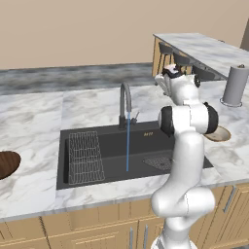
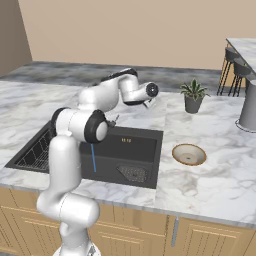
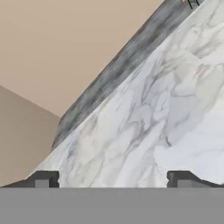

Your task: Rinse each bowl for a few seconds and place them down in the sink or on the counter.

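Note:
The pale bowl (image 2: 189, 154) with a tan-brown rim sits upright on the counter (image 2: 215, 185) just right of the sink (image 2: 142, 137); in the left base view my arm partly covers this bowl (image 1: 220, 134). The dark brown bowl (image 1: 6, 163) rests on the counter at the far left, cut off by the picture's edge. My gripper (image 2: 149, 104) hovers above the counter behind the sink's right rear corner, apart from both bowls. In the hand view the gripper (image 3: 113, 180) is open, with bare marble between its fingertips (image 3: 43, 179).
A blue stream of water (image 1: 128, 143) runs from the grey arched tap (image 1: 125, 99) into the basin. A wire rack (image 1: 85, 156) lies at its left, a mesh strainer (image 1: 158, 162) at its right. A potted plant (image 2: 193, 96) and a grey cylinder (image 2: 248, 107) stand at the right.

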Available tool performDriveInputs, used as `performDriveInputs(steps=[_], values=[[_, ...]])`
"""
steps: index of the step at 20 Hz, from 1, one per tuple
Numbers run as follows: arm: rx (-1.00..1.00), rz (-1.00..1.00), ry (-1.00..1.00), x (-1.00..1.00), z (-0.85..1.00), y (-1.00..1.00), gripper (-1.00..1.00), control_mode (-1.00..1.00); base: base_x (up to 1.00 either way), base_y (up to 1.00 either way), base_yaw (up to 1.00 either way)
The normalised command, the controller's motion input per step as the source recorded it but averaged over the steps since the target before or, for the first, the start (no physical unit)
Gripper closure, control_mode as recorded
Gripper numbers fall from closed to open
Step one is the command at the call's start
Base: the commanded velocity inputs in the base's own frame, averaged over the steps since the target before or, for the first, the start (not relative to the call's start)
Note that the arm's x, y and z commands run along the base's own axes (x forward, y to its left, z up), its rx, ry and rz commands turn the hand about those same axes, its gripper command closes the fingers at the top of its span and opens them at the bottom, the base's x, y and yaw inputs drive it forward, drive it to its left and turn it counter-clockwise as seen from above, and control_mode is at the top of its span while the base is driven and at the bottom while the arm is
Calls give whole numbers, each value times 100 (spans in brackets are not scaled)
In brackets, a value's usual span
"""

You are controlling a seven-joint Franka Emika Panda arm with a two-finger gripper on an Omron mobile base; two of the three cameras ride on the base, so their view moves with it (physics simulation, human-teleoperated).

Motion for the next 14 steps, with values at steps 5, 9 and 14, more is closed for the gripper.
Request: performDriveInputs(steps=[5,9,14], values=[[0,-4,21,-65,33,-23,-100,-100,0,0,0],[-1,0,4,-93,-2,2,-100,-100,0,0,0],[0,1,1,-88,0,15,-100,-100,0,0,0]])
